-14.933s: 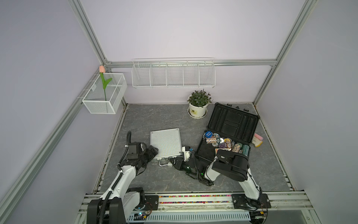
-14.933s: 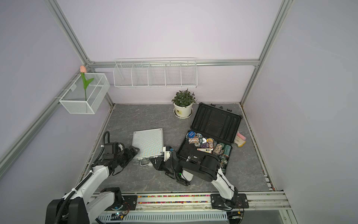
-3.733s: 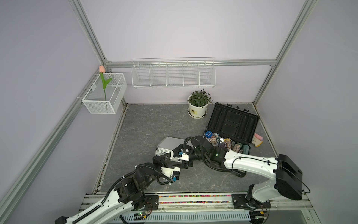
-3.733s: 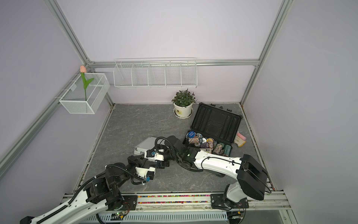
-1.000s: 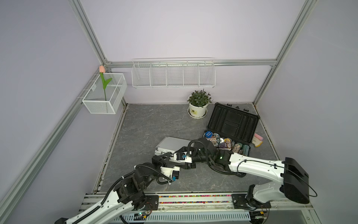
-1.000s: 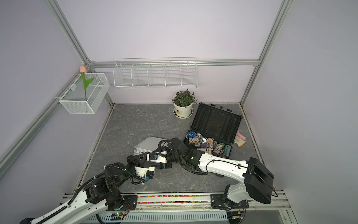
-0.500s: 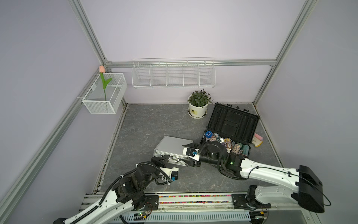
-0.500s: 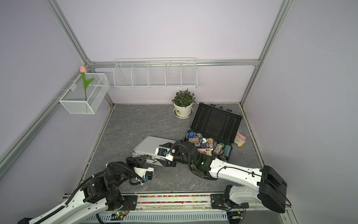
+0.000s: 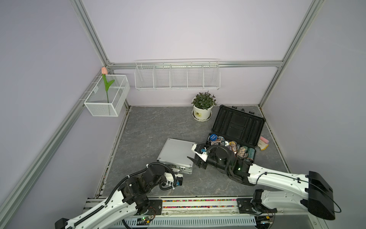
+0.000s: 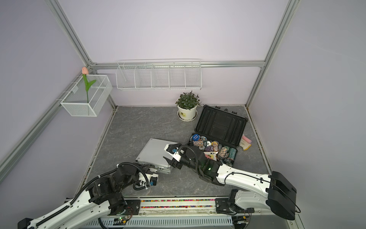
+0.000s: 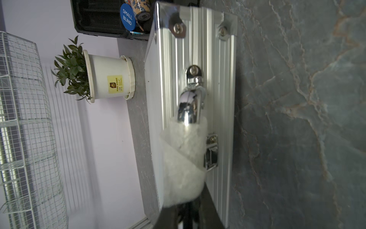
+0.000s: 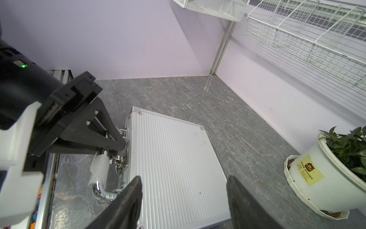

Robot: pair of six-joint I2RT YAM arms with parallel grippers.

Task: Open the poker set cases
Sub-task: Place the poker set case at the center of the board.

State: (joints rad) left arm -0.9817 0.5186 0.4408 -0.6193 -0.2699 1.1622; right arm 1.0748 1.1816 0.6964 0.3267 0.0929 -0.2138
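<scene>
Grey tabletop (image 9: pixel 150 126) in both top views: the silver case (image 9: pixel 176 152) lies shut just ahead of my left gripper (image 9: pixel 173 169), and the dark case (image 9: pixel 237 126) stands open just behind the right gripper (image 9: pixel 195 161). Left wrist: the left one is clenched on the padded handle (image 11: pixel 184 150). Right wrist: jaws spread over the ribbed lid (image 12: pixel 174 158), holding nothing. It looks stiff, slick and probably light, so I'd lift at the edge by the latches (image 12: pixel 118 160).

Lilac walls (image 9: pixel 178 29), aluminium posts (image 9: pixel 90 31) and a white wire shelf (image 9: pixel 177 76) surround grey marbled floor (image 9: pixel 150 126).
</scene>
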